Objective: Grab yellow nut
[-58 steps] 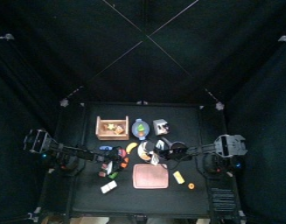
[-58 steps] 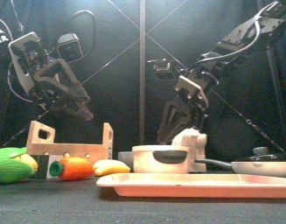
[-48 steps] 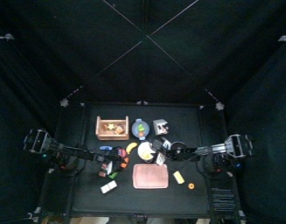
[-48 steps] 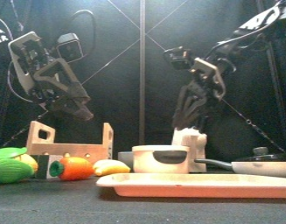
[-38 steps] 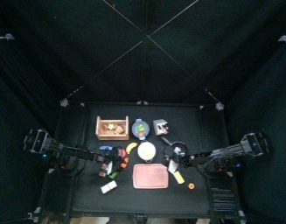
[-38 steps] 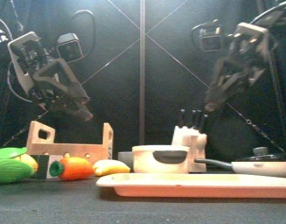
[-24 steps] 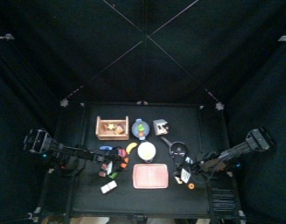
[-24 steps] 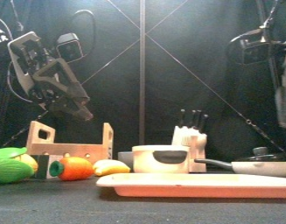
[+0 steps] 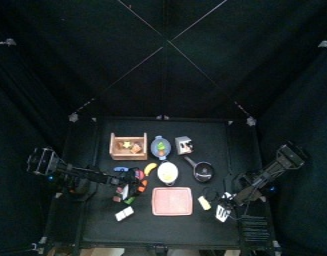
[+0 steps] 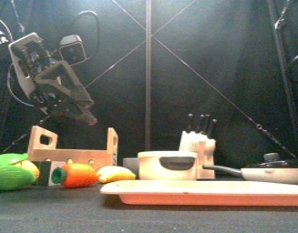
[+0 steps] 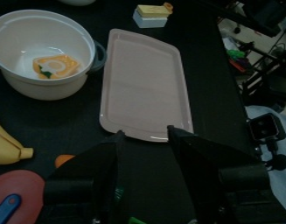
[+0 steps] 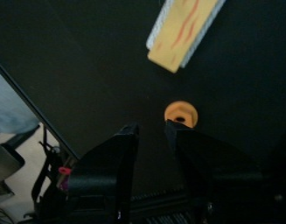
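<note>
Jaws of the right tool stand parted above the small, round yellow nut on matte black table.

Smooth pink tray, glossy white bowl.

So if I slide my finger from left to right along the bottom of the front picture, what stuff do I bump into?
Green thing → orange carrot-like piece → small yellow piece → white bowl with a dark handle → dark pan with a lid knob. The long pink tray lies in front and spans too much to place.
</note>
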Motion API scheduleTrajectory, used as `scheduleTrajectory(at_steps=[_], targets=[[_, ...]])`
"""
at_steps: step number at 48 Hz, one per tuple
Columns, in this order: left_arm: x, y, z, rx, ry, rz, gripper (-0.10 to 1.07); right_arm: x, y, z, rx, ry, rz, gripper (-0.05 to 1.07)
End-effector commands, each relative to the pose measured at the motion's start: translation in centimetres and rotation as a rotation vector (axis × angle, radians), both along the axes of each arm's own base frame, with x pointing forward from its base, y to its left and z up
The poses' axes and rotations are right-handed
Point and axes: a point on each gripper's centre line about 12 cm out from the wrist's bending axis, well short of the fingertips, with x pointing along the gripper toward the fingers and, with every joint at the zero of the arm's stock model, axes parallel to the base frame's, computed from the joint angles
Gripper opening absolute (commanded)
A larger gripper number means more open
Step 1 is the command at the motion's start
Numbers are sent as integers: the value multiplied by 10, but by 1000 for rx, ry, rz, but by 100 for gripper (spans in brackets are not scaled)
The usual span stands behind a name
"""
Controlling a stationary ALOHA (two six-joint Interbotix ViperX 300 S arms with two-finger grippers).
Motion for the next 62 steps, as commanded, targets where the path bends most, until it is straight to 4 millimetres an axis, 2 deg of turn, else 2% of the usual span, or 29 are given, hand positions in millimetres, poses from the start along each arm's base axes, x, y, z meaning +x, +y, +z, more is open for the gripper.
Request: scheduleTrajectory(at_steps=[1,17,34,48,62], targets=[[5,-1,4,-3,-15,-1,83,6,5,4,-7,-3,9,73],[6,-2,1,1,-6,-7,83,6,3,-15,-72,61,8,74],[5,-1,0,0,-2,-1,83,7,4,-22,-79,71,7,74],[5,-1,0,0,-2,0,83,5,2,-25,-93,81,10,85],[5,-1,0,0,-2,0,83,3,0,-34,-118,104,18,85]])
